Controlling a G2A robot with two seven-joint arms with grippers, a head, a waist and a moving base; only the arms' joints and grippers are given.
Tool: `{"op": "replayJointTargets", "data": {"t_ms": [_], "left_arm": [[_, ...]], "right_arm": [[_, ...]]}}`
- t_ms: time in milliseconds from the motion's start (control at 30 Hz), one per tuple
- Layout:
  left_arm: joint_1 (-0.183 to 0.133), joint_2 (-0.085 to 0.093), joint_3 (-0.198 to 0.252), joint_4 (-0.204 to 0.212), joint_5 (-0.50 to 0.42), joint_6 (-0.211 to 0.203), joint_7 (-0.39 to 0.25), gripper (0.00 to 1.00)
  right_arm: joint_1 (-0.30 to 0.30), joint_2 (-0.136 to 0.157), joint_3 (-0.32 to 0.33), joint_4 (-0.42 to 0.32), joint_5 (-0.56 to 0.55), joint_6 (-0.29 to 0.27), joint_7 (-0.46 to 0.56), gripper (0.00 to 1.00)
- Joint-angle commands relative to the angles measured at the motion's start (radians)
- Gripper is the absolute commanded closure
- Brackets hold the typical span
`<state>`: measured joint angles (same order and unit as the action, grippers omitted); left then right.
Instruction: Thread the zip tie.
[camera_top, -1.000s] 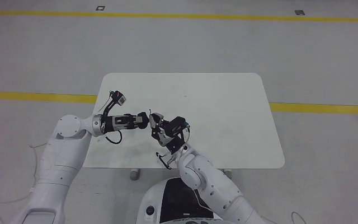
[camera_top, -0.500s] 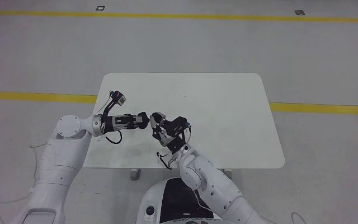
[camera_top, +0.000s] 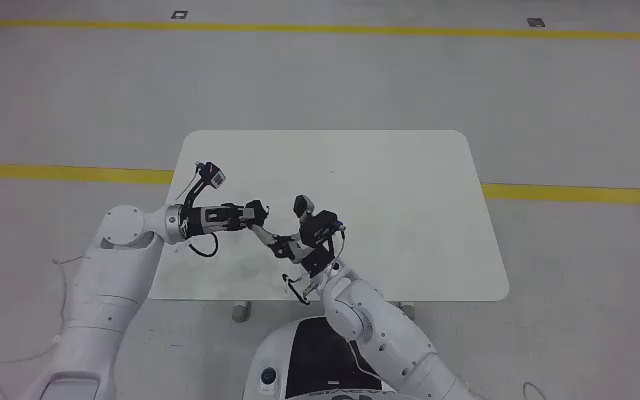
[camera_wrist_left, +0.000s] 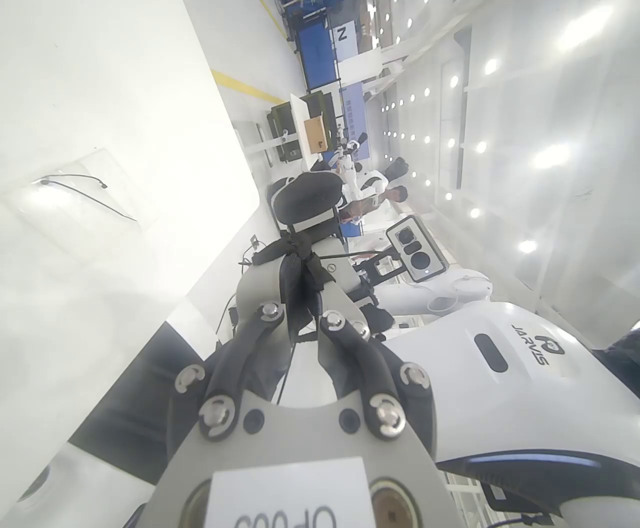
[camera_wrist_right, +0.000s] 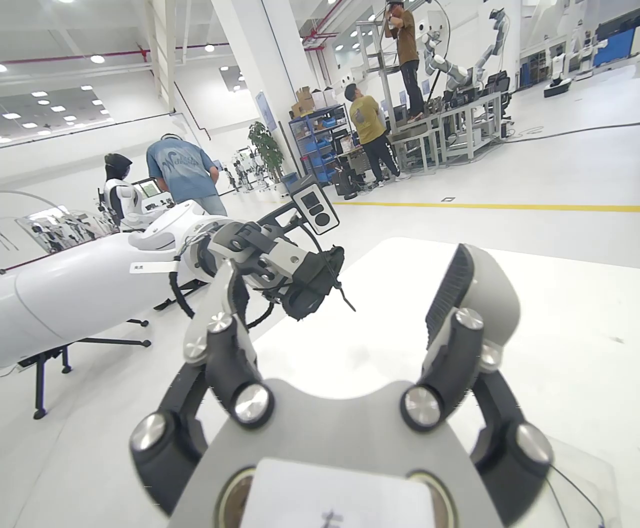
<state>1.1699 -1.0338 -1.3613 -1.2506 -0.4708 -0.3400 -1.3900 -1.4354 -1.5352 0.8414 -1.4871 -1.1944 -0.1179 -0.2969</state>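
My left gripper hangs above the table's near left part, its black-padded fingertips pressed together. In the right wrist view this left gripper is shut on a thin black zip tie whose short tail sticks out past the pads. My right gripper stands open a short way from it and faces it, its ribbed fingers spread wide with nothing between them. From above, the right gripper sits just right of the left one.
The white table has rounded corners. A clear plastic sheet on it carries another thin black zip tie, whose strand lies beside the right wrist. People and equipment stand far off in the hall.
The right gripper, which was shut close against the left gripper's tip, has opened wide and drawn back a little to the right. The left arm has kept still.
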Motion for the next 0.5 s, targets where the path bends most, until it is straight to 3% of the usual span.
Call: {"op": "replayJointTargets", "data": {"t_ms": [0, 133, 200, 300, 400, 467], "left_arm": [[0.0, 0.0, 0.0, 0.0, 0.0, 0.0, 0.0, 1.0], [0.004, -0.001, 0.002, -0.003, -0.006, 0.013, 0.021, 1.0], [-0.003, 0.001, -0.004, 0.014, -0.042, 0.075, 0.04, 1.0], [-0.02, 0.004, -0.009, 0.055, -0.132, 0.152, 0.0, 1.0], [-0.027, 0.01, 0.014, 0.058, -0.211, 0.224, 0.0, 1.0], [-0.027, 0.02, 0.033, 0.055, -0.267, 0.278, 0.0, 1.0]], "right_arm": [[0.0, 0.0, 0.0, 0.0, 0.0, 0.0, 0.0, 0.0], [0.0, 0.0, 0.0, 0.0, 0.0, 0.0, 0.0, 0.0], [-0.003, 0.004, 0.008, -0.016, -0.045, 0.018, -0.007, 0.0], [-0.027, 0.02, 0.025, -0.047, -0.169, 0.029, -0.053, 0.0], [-0.051, 0.036, 0.037, -0.076, -0.335, 0.079, -0.072, 0.0], [-0.043, 0.053, 0.025, -0.085, -0.376, 0.128, -0.061, 0.0]]}}
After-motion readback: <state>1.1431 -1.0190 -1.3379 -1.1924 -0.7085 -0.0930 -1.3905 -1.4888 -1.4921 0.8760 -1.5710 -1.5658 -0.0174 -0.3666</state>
